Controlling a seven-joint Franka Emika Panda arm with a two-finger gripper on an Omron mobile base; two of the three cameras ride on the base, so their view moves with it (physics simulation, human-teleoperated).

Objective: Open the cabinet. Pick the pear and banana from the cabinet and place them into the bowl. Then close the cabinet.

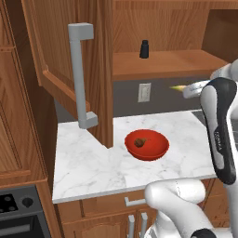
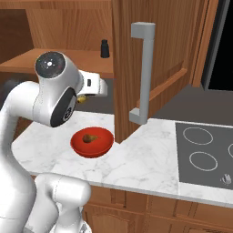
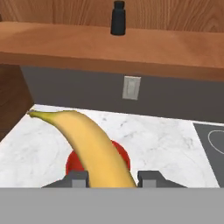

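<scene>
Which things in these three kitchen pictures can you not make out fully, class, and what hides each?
- Bowl: hand view, mostly behind the banana.
- Banana: left base view, just a yellow tip past the arm.
- Gripper: hand view, fingertips cut by the bottom band.
- Cabinet: cropped by the top edge.

One banana (image 3: 94, 148), lower centre of hand view. One pear (image 1: 140, 142), centre of left base view. One red bowl (image 1: 158, 148), centre of same view. One black bottle-shaped object (image 1: 144, 49), upper centre. One wall outlet (image 1: 144, 92), centre. Two open cabinet doors (image 1: 56, 51), each with one long grey bar handle (image 1: 80, 74). One worktop (image 1: 88, 162). Three cooktop rings (image 2: 199, 135), right of right base view.
</scene>
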